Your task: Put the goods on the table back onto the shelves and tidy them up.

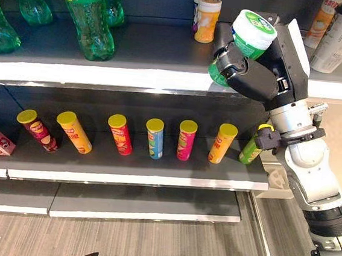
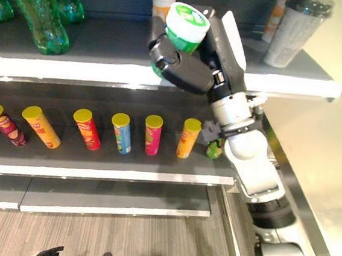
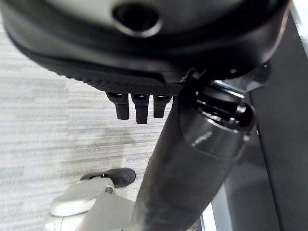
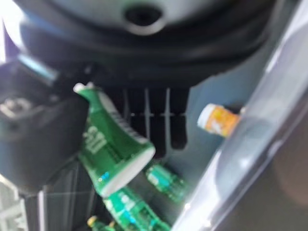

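The right hand (image 1: 243,71) grips a green tub (image 1: 249,36) — white lid up — above the top shelf's (image 1: 133,76) front edge, mid-placement. Next, probably, it sets the tub down upright beside the orange cup (image 1: 207,19). The left hand (image 3: 139,103) hangs relaxed near the floor.

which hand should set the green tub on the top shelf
Right. The right robot hand already grips the green tub over the top shelf; the left robot hand hangs low by the floor, holding nothing.

We see bright overhead light glaring off the upper shelf (image 1: 103,76) edge, while everything beyond the fingers (image 4: 144,120) blurs softly.
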Controlling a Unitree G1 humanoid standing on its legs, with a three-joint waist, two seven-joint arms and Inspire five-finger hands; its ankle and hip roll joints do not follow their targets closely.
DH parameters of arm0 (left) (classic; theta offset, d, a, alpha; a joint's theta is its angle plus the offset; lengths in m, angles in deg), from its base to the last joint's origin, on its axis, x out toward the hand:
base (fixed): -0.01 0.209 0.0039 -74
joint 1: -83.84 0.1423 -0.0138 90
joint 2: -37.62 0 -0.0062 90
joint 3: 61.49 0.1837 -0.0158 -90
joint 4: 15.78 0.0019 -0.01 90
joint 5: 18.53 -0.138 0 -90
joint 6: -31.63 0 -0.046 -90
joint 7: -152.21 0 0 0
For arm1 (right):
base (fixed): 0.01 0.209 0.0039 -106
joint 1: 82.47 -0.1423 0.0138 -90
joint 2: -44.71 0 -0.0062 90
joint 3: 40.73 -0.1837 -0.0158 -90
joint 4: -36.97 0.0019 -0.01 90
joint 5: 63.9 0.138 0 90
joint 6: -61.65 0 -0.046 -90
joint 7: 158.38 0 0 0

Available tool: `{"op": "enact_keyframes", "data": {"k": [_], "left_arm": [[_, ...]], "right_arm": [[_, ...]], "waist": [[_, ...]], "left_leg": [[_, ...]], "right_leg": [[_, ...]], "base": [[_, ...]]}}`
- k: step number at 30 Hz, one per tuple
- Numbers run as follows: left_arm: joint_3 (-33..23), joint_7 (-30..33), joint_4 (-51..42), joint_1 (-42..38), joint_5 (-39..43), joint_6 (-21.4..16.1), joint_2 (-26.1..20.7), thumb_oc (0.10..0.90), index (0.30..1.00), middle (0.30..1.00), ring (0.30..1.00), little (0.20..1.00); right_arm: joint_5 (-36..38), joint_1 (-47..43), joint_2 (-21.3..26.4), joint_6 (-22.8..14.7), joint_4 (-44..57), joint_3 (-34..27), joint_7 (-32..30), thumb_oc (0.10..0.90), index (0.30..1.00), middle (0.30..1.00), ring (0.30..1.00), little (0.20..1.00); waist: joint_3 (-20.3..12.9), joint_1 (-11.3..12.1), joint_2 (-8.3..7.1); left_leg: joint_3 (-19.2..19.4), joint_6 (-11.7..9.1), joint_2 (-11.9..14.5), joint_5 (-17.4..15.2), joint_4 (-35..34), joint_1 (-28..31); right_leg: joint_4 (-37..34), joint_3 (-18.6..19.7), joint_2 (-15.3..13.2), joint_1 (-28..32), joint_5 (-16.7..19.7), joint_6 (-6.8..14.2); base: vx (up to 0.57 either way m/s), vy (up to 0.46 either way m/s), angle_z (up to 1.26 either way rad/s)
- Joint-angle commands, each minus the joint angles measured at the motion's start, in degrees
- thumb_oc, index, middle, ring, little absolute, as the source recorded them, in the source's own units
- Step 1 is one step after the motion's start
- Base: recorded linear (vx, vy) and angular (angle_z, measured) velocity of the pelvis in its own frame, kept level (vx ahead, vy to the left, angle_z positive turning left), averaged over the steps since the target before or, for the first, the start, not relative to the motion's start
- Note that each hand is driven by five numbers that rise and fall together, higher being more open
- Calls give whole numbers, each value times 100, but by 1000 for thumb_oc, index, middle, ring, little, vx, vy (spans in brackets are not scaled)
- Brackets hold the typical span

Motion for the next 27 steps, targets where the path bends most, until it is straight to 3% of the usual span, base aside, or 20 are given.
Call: {"op": "enact_keyframes", "data": {"k": [1, 8, 12, 21, 27], "left_arm": [[205, 86, 9, -60, -166, -185, -203, 800, 900, 900, 900, 900], [220, 122, -43, -83, -163, -178, -294, 800, 900, 900, 900, 900], [224, 143, -111, -128, -67, -186, -399, 800, 900, 900, 900, 900], [275, 152, 23, 17, 35, -121, -306, 800, 900, 900, 900, 900], [311, 211, 99, -29, 28, -120, -284, 800, 900, 900, 900, 900]], "right_arm": [[-370, -982, 137, -150, -180, -46, -435, 400, 300, 300, 300, 300], [-674, -1304, 156, -15, -627, 156, -615, 400, 300, 300, 300, 300], [-703, -1615, 331, 25, -1033, 354, -704, 400, 300, 300, 300, 300], [-837, -2267, 346, 163, -1989, 851, -831, 400, 300, 300, 300, 300], [-1302, -2335, 258, 280, -2318, 736, -1161, 400, 300, 300, 300, 300]], "waist": [[-424, 203, 52], [-369, 315, -68], [-333, 367, -174], [-408, 470, -365], [-345, 543, -408]], "left_leg": [[96, -92, 215, -319, -177, -80], [9, -6, 95, -324, -194, -138], [-131, -11, 127, -309, -156, -182], [-221, -149, 324, -255, -141, -170], [-283, -149, 350, -249, -154, -186]], "right_leg": [[276, 147, -312, -369, -118, 426], [389, 124, -442, -409, -28, 517], [452, 350, -422, -426, -40, 543], [174, 71, -217, -141, -151, 490], [182, 4, -186, -112, -149, 500]], "base": [[7, 209, -4], [2, 53, -4], [1, -60, 4], [39, -85, 14], [19, -9, 11]]}}
